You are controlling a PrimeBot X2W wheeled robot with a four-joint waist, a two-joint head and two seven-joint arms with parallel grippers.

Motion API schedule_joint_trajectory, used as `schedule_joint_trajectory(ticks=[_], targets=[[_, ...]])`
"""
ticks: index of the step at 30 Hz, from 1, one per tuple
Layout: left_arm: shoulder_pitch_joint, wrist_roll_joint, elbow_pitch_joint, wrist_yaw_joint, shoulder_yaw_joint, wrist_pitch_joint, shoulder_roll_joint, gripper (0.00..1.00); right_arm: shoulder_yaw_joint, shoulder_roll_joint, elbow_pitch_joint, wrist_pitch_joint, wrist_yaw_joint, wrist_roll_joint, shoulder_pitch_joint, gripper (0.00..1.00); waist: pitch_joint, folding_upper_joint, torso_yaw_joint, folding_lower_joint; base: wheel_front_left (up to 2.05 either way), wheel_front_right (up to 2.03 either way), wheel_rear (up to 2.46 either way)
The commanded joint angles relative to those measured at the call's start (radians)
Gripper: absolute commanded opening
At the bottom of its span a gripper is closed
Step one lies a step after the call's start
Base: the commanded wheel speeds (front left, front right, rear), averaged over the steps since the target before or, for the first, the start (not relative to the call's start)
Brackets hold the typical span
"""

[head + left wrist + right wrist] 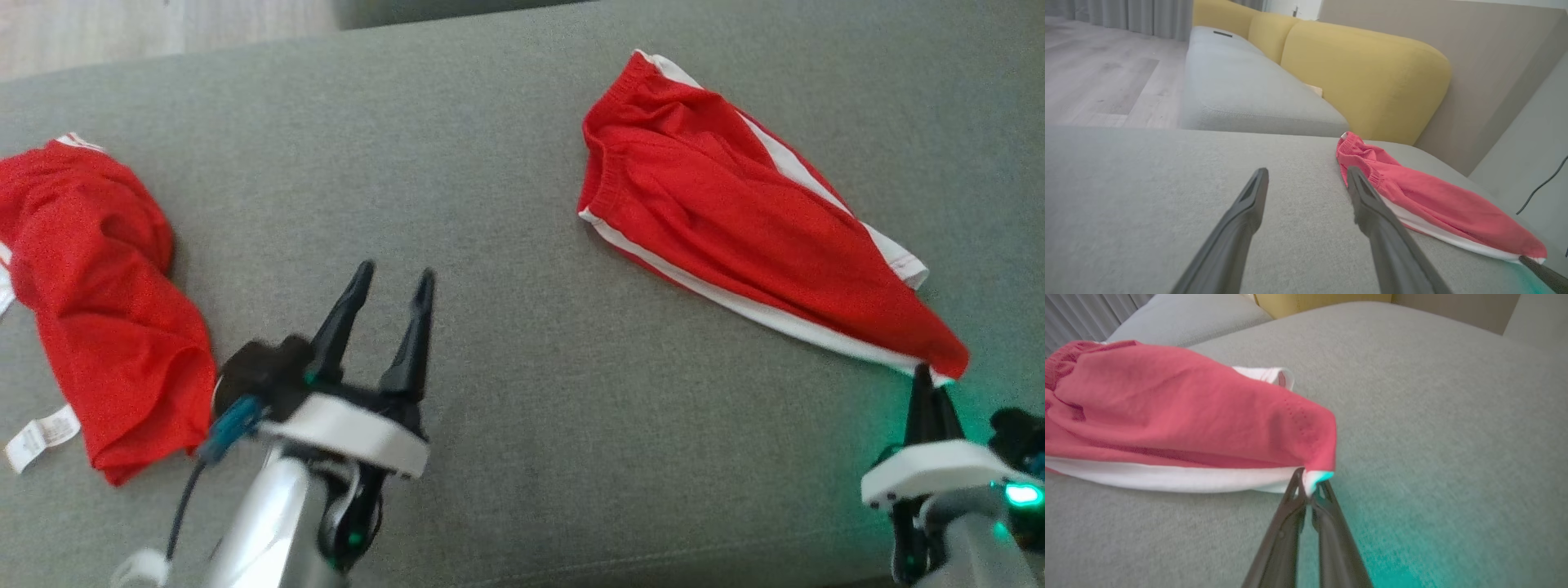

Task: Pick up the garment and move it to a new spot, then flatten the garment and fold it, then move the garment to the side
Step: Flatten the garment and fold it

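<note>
**Operator:** Where is the garment?

**Describer:** Your red shorts [718, 212] lie on the grey seat cushion [506, 392], on the robot's right side. The elastic waistband is at the far end, and a white stripe runs down each long edge. The near end narrows to a corner, which points towards your right gripper [927, 377].

**Operator:** What are the fingers doing?

**Describer:** In the right wrist view, the right gripper [1309, 486] has its two dark fingers pressed together on that white-edged corner of the red shorts [1167, 404]. The corner may be raised slightly off the cushion, but the blur makes that hard to judge. A green glow falls on the cushion beside it.

Your left gripper [394, 276] hangs over bare cushion with its fingers spread apart, holding nothing. It is well apart from the shorts.

**Operator:** Anything else nearby?

**Describer:** A second red garment [90, 286] lies crumpled at the robot's far left, with a white label [41, 438] sticking out. In the left wrist view you see a yellow backrest [1363, 69] beyond the cushion and a wooden floor [1098, 73].
</note>
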Motion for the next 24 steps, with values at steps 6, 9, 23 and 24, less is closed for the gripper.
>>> schedule_joint_trajectory(ticks=[6, 9, 23, 24], targets=[[-0.205, 0.068, 0.095, -0.006, -0.127, -0.005, 0.028, 1.0, 0.052, -0.008, -0.062, 0.005, -0.001, 0.014, -0.08, 0.0, 0.067, -0.0001, -0.05, 0.0, 0.0, 0.0, 0.0], [-0.293, 0.063, 0.176, -0.007, -0.206, -0.005, 0.05, 1.0, 0.072, -0.008, -0.071, 0.011, -0.001, 0.021, -0.098, 0.0, 0.093, -0.0001, -0.075, 0.0, 0.0, 0.0, 0.0], [-0.553, 0.038, 0.424, -0.007, -0.392, -0.005, 0.105, 1.0, 0.182, -0.008, -0.092, 0.018, -0.001, 0.084, -0.143, 0.0, 0.173, -0.0001, -0.155, 0.0, 0.0, 0.0, 0.0], [-0.563, 0.033, 0.433, -0.007, -0.397, -0.005, 0.106, 1.0, 0.188, -0.008, -0.092, 0.017, -0.001, 0.088, -0.144, 0.0, 0.176, -0.0001, -0.158, 0.0, 0.0, 0.0, 0.0]])
